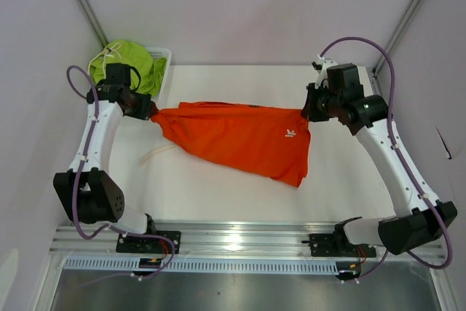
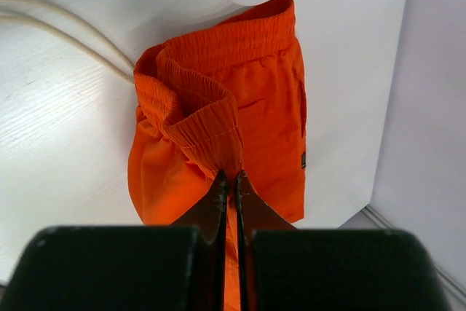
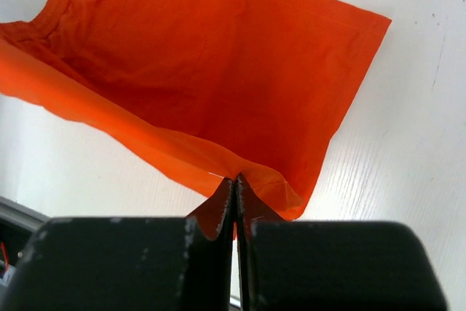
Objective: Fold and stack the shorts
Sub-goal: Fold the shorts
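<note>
Left tool (image 2: 230, 178) and right tool (image 3: 234, 181) each clamp shut on opposite ends of the orange shorts (image 1: 233, 136), which stretch between them.
Seen from above, the left tool grips the waistband at the 9 o'clock end and the right tool pinches a hem corner at the 3 o'clock end, both with jaws closed on cloth. The orange shorts span the middle of the surface (image 1: 218, 194), one leg sagging toward 5 o'clock, with a white logo (image 1: 290, 133) near the right tool. A drawstring (image 1: 156, 152) trails on the surface at 8 o'clock. The green shorts (image 1: 131, 60) sit heaped in the basket (image 1: 162, 54) at 11 o'clock, just behind the left tool.
</note>
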Available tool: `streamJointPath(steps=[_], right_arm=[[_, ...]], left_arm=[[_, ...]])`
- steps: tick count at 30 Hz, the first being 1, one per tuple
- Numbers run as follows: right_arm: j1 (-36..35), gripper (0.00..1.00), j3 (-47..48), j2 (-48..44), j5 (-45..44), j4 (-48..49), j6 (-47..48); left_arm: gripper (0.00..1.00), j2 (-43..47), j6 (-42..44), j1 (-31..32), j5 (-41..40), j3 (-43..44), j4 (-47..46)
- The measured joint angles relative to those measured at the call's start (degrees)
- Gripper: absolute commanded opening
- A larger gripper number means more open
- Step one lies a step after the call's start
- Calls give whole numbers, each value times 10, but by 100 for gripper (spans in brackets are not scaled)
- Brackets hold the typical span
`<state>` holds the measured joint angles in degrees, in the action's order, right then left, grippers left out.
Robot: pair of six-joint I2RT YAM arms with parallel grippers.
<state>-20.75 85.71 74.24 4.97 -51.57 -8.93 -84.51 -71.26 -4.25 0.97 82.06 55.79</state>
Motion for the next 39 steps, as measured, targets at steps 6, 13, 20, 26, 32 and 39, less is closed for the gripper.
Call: streamJointPath(steps=[6,13,20,26,32,39], right_arm=[[56,0,3,60,51,33,0],[104,0,1,102,85,66,0],[109,0,-21,87,112,82,0],[87,0,-56,-1,115,65,-5],[31,0,-61,-137,107,29,-22],[-16,0,-61,-239,99,-18,-47]], left_arm=[[0,-44,-31,3,12,33,-23],[0,-82,-48,14,37,36,-56],[0,-42,-47,14,35,-2,-74],[0,39,-44,10,22,-47,-66],[0,136,-38,6,22,-107,-44],[0,259,-37,4,22,-151,-13]])
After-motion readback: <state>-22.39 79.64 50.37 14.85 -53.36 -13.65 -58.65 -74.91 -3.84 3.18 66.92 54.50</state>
